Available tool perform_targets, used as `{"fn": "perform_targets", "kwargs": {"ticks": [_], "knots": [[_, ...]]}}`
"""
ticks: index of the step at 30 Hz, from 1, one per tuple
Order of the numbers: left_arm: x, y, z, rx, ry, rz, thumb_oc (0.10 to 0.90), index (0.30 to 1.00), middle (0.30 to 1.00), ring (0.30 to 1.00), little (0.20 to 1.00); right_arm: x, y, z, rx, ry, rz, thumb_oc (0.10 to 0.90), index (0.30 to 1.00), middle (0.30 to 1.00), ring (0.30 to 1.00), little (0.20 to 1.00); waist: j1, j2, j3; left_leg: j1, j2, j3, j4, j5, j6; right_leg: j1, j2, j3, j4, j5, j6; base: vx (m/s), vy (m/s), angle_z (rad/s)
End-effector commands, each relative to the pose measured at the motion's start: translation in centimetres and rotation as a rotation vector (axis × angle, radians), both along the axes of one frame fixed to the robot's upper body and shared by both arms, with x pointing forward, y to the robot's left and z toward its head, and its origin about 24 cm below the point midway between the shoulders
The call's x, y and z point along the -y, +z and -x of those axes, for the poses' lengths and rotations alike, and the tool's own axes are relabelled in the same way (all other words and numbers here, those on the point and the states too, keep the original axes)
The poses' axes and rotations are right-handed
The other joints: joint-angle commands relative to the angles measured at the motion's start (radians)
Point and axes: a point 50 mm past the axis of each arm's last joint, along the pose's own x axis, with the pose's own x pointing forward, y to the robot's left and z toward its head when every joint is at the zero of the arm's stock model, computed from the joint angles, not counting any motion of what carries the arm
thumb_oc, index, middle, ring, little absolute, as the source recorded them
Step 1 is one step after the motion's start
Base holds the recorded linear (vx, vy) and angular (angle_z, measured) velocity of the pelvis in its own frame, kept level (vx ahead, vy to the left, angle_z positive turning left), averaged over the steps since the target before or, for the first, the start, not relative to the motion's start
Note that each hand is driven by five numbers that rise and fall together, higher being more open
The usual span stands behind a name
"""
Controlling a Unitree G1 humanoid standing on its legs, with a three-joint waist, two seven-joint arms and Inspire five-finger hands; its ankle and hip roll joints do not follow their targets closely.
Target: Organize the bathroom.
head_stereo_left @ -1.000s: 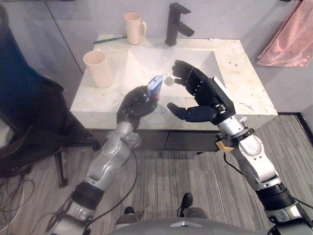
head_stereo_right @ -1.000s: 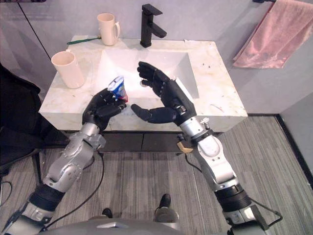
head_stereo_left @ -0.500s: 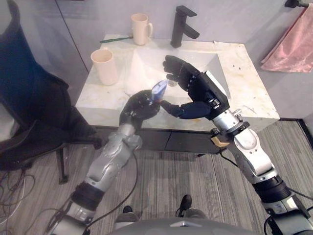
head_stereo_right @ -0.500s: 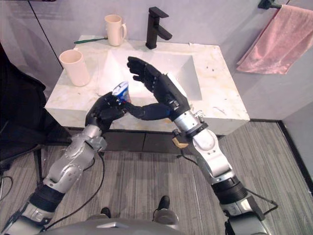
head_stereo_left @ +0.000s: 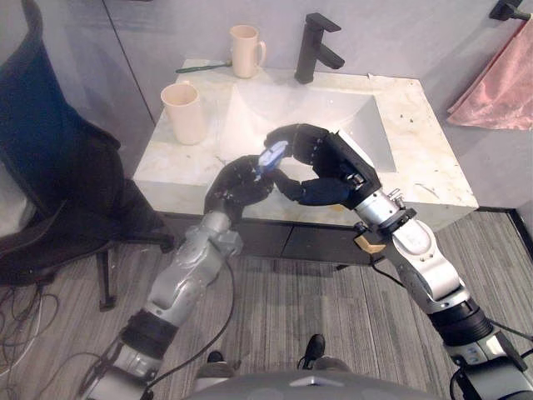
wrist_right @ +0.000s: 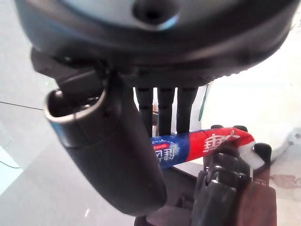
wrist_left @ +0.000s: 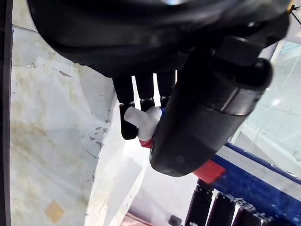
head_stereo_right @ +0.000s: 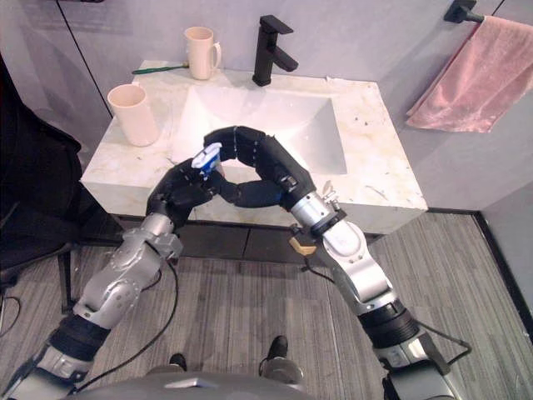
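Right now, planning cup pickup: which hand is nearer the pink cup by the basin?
Left hand, right of the pink cup, holding the toothpaste tube. Right hand lies farther, over the basin.

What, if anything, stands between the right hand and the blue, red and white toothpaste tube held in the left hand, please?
Nothing visible does. The right hand already curls around the upper part of the blue, red and white toothpaste tube, which the left hand grips lower down, above the front edge of the marble counter.

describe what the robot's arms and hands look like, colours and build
Both arms are silver-grey metal shells with black bands at the joints. Each ends in a dark, near-black hand: left hand, right hand. The fingers are segmented and glossy, the thumb thick and rounded. The right hand's back carries a flat pale-edged plate, and a small tan piece sits below its metal wrist collar.
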Motion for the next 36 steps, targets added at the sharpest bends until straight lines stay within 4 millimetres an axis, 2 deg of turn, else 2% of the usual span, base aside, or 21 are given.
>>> {"fn": "perform_targets", "kwargs": {"ticks": [1, 2, 4, 6, 8, 9, 19, 20, 21, 22, 23, 24, 25, 33, 36], "knots": [[1.6, 5.0, -0.9, 0.254, -0.058, 0.042, 0.4, 0.3, 0.3, 0.3, 0.3, -1.0, 5.1, 0.0, 0.23, 0.101, -0.047, 0.582, 0.573, 0.573, 0.573, 0.573, -0.007, 0.006, -0.068, -0.01, -0.1, 0.009, 0.006, -0.068, 0.077, 0.073, 0.025, 0.002, 0.011, -0.189, 0.092, 0.0, 0.0, 0.0], [1.6, 5.0, -0.9, 0.252, -0.057, 0.04, 0.4, 0.3, 0.3, 0.3, 0.3, -1.0, 5.1, 0.0, 0.234, 0.1, -0.049, 0.584, 0.575, 0.575, 0.575, 0.575, -0.007, 0.006, -0.067, -0.01, -0.1, 0.008, 0.006, -0.068, 0.078, 0.073, 0.025, 0.002, 0.012, -0.189, 0.092, 0.0, 0.0, 0.0], [1.5, 4.9, -0.9, 0.249, -0.055, 0.033, 0.4, 0.3, 0.3, 0.3, 0.3, -0.9, 5.3, 0.1, 0.247, 0.098, -0.055, 0.527, 0.491, 0.491, 0.491, 0.491, -0.008, 0.005, -0.067, -0.009, -0.101, 0.009, 0.007, -0.069, 0.078, 0.074, 0.025, 0.003, 0.011, -0.189, 0.092, 0.0, 0.0, 0.0], [1.5, 4.8, -0.9, 0.248, -0.051, 0.028, 0.4, 0.3, 0.3, 0.3, 0.3, -0.9, 5.3, 0.2, 0.253, 0.095, -0.056, 0.45, 0.375, 0.375, 0.375, 0.375, -0.009, 0.005, -0.067, -0.009, -0.102, 0.01, 0.008, -0.068, 0.079, 0.074, 0.024, 0.004, 0.012, -0.189, 0.093, 0.0, 0.0, 0.0], [1.5, 4.8, -0.9, 0.247, -0.047, 0.025, 0.4, 0.3, 0.3, 0.3, 0.3, -0.9, 5.5, 0.2, 0.257, 0.092, -0.062, 0.433, 0.349, 0.349, 0.349, 0.349, -0.009, 0.006, -0.065, -0.009, -0.103, 0.009, 0.008, -0.068, 0.079, 0.074, 0.025, 0.005, 0.013, -0.189, 0.093, 0.0, 0.0, 0.0], [1.4, 4.7, -0.9, 0.243, -0.045, 0.02, 0.4, 0.3, 0.3, 0.3, 0.3, -0.8, 5.4, 0.3, 0.259, 0.088, -0.065, 0.4, 0.3, 0.3, 0.3, 0.3, -0.01, 0.006, -0.066, -0.007, -0.103, 0.01, 0.007, -0.069, 0.079, 0.073, 0.025, 0.005, 0.013, -0.188, 0.093, 0.0, 0.0, 0.0], [1.2, 4.3, -1.1, 0.233, -0.017, -0.023, 0.4, 0.3, 0.3, 0.3, 0.3, -0.2, 5.7, 0.2, 0.293, 0.042, -0.071, 0.4, 0.3, 0.3, 0.3, 0.3, -0.013, 0.008, -0.068, -0.006, -0.103, 0.013, 0.005, -0.069, 0.081, 0.073, 0.024, 0.007, 0.014, -0.187, 0.095, 0.0, 0.0, 0.0], [1.1, 4.2, -1.2, 0.234, -0.007, -0.038, 0.502, 0.453, 0.453, 0.453, 0.453, 0.0, 5.8, 0.2, 0.302, 0.029, -0.072, 0.4, 0.3, 0.3, 0.3, 0.3, -0.013, 0.008, -0.068, -0.006, -0.103, 0.014, 0.005, -0.069, 0.081, 0.074, 0.024, 0.007, 0.015, -0.187, 0.095, 0.0, 0.0, 0.0], [1.1, 4.2, -1.2, 0.234, -0.004, -0.045, 0.502, 0.453, 0.453, 0.453, 0.453, 0.1, 5.8, 0.1, 0.305, 0.023, -0.072, 0.4, 0.3, 0.3, 0.3, 0.3, -0.012, 0.008, -0.068, -0.006, -0.103, 0.014, 0.004, -0.069, 0.081, 0.074, 0.024, 0.007, 0.015, -0.187, 0.096, -0.02, 0.036, 0.0], [0.8, 4.1, -1.2, 0.234, 0.016, -0.073, 0.555, 0.533, 0.533, 0.533, 0.533, 0.4, 6.1, 0.1, 0.324, -0.008, -0.069, 0.4, 0.3, 0.3, 0.3, 0.3, -0.01, 0.008, -0.069, -0.007, -0.103, 0.012, 0.004, -0.068, 0.081, 0.075, 0.023, 0.006, 0.015, -0.187, 0.096, 0.0, 0.0, 0.0], [0.8, 4.0, -1.2, 0.234, 0.018, -0.075, 0.585, 0.578, 0.578, 0.578, 0.578, 0.4, 6.1, 0.1, 0.324, -0.011, -0.069, 0.4, 0.3, 0.3, 0.3, 0.3, -0.01, 0.008, -0.069, -0.007, -0.103, 0.012, 0.004, -0.068, 0.081, 0.075, 0.023, 0.006, 0.015, -0.187, 0.096, -0.02, 0.035, 0.0], [0.5, 3.9, -1.2, 0.227, 0.031, -0.086, 0.711, 0.766, 0.766, 0.766, 0.766, 0.8, 6.3, 0.0, 0.337, -0.036, -0.075, 0.4, 0.3, 0.3, 0.3, 0.3, -0.008, 0.007, -0.068, -0.006, -0.105, 0.011, 0.005, -0.069, 0.081, 0.075, 0.021, 0.006, 0.015, -0.187, 0.096, -0.03, 0.041, 0.01], [0.0, 3.7, -1.2, 0.226, 0.054, -0.109, 0.8, 0.9, 0.9, 0.9, 0.9, 1.4, 6.7, -0.1, 0.367, -0.082, -0.084, 0.4, 0.3, 0.3, 0.3, 0.3, -0.004, 0.006, -0.068, -0.006, -0.105, 0.008, 0.004, -0.071, 0.081, 0.074, 0.019, 0.003, 0.017, -0.187, 0.098, -0.03, 0.041, 0.01], [-1.9, 3.4, -0.6, 0.235, 0.121, -0.16, 0.8, 0.9, 0.9, 0.9, 0.9, 3.0, 8.8, 0.5, 0.53, -0.256, -0.188, 0.4, 0.3, 0.3, 0.3, 0.3, 0.023, 0.008, -0.063, -0.007, -0.116, -0.007, 0.007, -0.078, 0.089, 0.063, -0.004, -0.006, 0.042, -0.186, 0.108, -0.02, 0.064, 0.03], [-2.6, 3.5, 0.2, 0.265, 0.133, -0.193, 0.8, 0.9, 0.9, 0.9, 0.9, 4.0, 10.3, 0.9, 0.651, -0.376, -0.246, 0.4, 0.3, 0.3, 0.3, 0.3, 0.054, 0.012, -0.054, -0.009, -0.129, -0.029, 0.009, -0.084, 0.101, 0.045, -0.027, -0.014, 0.082, -0.189, 0.116, -0.05, 0.128, 0.09]]}}
